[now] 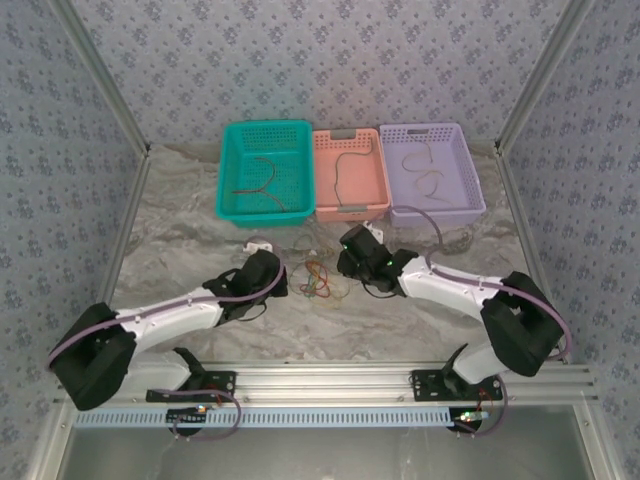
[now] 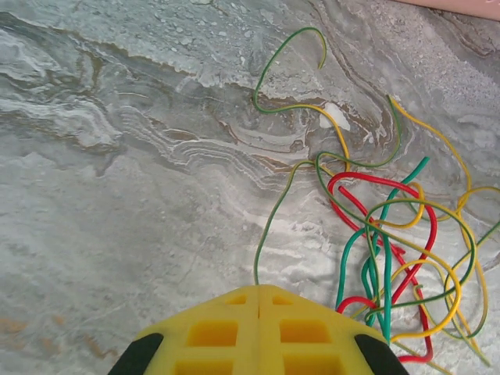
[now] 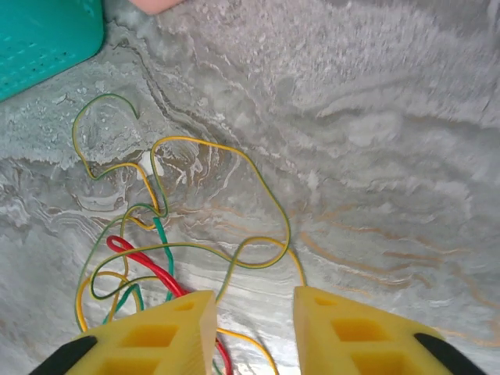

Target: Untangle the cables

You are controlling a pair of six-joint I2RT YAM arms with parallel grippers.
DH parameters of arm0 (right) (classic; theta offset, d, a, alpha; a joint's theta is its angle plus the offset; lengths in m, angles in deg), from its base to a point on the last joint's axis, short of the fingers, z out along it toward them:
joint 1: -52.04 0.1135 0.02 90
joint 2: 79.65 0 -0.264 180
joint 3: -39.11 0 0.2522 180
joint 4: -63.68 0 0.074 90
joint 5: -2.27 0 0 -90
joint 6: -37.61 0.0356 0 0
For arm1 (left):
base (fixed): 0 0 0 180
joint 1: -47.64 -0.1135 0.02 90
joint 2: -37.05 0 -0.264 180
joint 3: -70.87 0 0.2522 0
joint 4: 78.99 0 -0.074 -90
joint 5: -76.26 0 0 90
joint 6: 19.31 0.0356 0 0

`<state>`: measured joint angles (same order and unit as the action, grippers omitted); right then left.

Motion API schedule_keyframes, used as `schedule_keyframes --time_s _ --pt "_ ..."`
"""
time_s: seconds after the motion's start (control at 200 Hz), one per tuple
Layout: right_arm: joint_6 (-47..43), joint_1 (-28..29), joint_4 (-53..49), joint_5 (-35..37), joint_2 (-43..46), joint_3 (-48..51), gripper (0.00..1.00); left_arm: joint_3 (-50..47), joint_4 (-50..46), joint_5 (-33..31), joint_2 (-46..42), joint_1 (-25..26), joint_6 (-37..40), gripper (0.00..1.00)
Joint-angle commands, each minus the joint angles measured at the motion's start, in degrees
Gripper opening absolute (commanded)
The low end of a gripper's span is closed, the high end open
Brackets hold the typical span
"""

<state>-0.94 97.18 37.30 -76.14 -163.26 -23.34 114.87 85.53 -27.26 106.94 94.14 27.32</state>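
A tangle of thin red, green and yellow cables point(image 1: 318, 280) lies on the marbled table between my two grippers. In the left wrist view the cable tangle point(image 2: 391, 234) sits to the right, and one thin green-yellow cable point(image 2: 269, 226) runs from it straight into the tips of my left gripper point(image 2: 258, 287), which is shut on it. My right gripper point(image 3: 254, 301) hovers open at the tangle's right side. A yellow-green cable loop point(image 3: 266, 195) lies just ahead of its fingers, and red and yellow strands pass under its left finger point(image 3: 187, 320).
Three baskets stand in a row at the back: teal point(image 1: 226, 170), pink point(image 1: 350, 210) and purple point(image 1: 475, 175), each with a single cable lying inside. The teal basket's corner point(image 3: 39, 39) is near the right gripper. Bare table surrounds the tangle.
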Motion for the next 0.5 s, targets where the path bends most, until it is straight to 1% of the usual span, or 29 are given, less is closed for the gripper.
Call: schedule_keyframes --time_s 0.0,0.055,0.105,0.125,0.175,0.225,0.28,0.315,0.47,0.5 --pt "-4.60 0.12 -6.68 2.78 2.03 -2.20 0.35 -0.80 -3.91 -1.00 -3.28 -0.26 2.15 0.00" --pt "-5.15 0.14 -8.01 4.19 3.43 -1.90 0.37 -0.54 -3.71 0.35 -4.06 -0.22 2.76 0.00" --pt "-7.65 -0.67 -7.46 4.40 4.56 -1.68 0.38 -0.08 -2.93 2.33 -4.12 -0.11 3.61 0.00" --pt "-9.22 -1.21 -6.82 3.79 4.76 -1.72 0.38 0.14 -2.63 3.02 -4.04 -0.02 3.92 0.00" --pt "-14.32 -3.74 -3.78 -1.20 3.83 -2.57 0.41 0.87 -2.12 4.75 -3.31 0.34 4.54 0.00" --pt "-18.71 -6.11 -5.27 -4.64 -0.03 -6.29 0.40 1.90 -1.61 6.59 -2.24 0.73 5.34 0.01" --pt "-22.82 -7.05 -9.21 -5.12 -5.15 -11.19 0.34 2.91 -1.17 7.57 -0.99 1.38 5.72 0.04" --pt "-25.04 -7.24 -10.59 -4.96 -8.11 -13.50 0.33 3.43 -0.87 7.75 -0.27 1.76 5.93 0.05" --pt "-28.48 -8.50 -12.35 -8.51 -17.27 -19.14 0.32 3.60 1.73 8.18 1.77 2.76 5.38 0.07" --pt "-29.11 -8.36 -12.79 -9.11 -18.70 -21.94 0.32 3.51 2.20 8.33 2.06 2.96 5.27 0.08"
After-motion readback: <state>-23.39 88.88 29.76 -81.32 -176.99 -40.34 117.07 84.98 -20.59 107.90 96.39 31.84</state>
